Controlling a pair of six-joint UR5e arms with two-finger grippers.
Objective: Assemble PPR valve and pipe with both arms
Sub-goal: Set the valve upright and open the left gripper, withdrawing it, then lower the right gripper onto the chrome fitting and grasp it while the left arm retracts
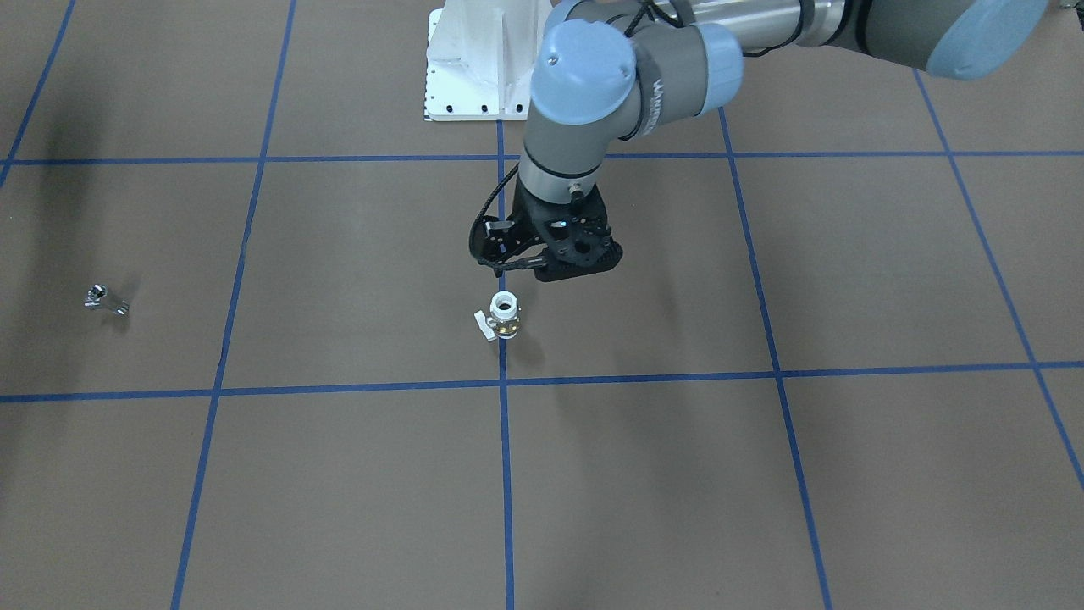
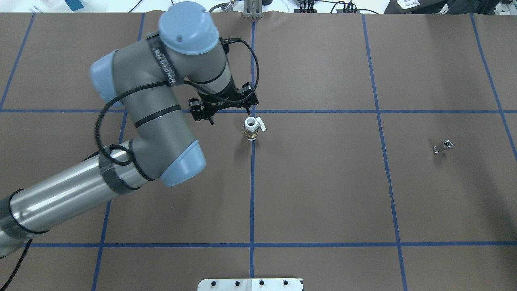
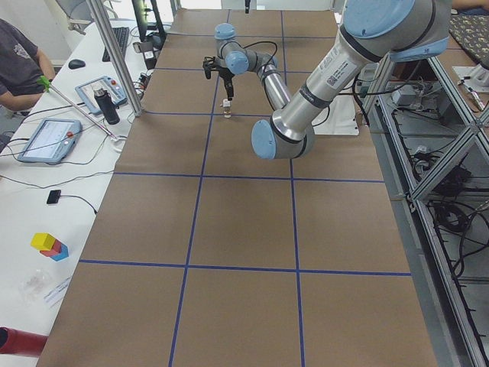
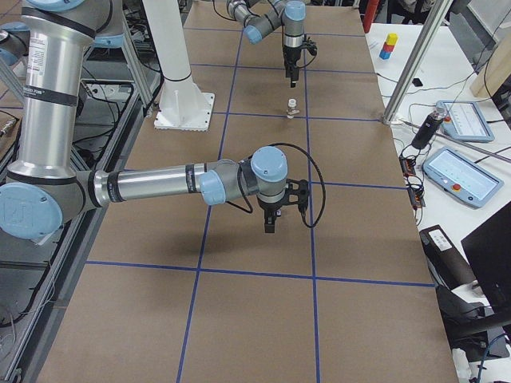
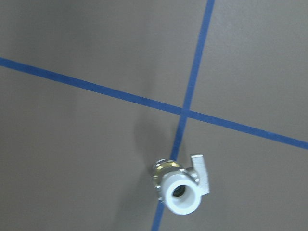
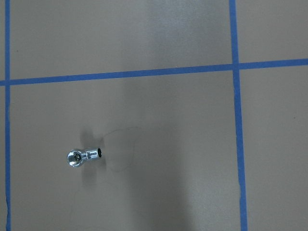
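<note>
Jaws of the left gripper (image 1: pixel 546 261) were apart; the gripper was noted hanging above the bench (image 2: pixel 323 182), just on the robot's side of the PPR valve (image 1: pixel 505 315) and clear of it. The valve was recorded standing upright on a blue tape line (image 1: pixel 506 474), white ring end up and lever out to one side. Jaws of the right gripper (image 4: pixel 270 223), seen only from the side, could not be judged as apart or together, and the pipe (image 2: pixel 442 146) was logged lying on its side on the bench below that gripper's wrist camera, well apart from the valve.
</note>
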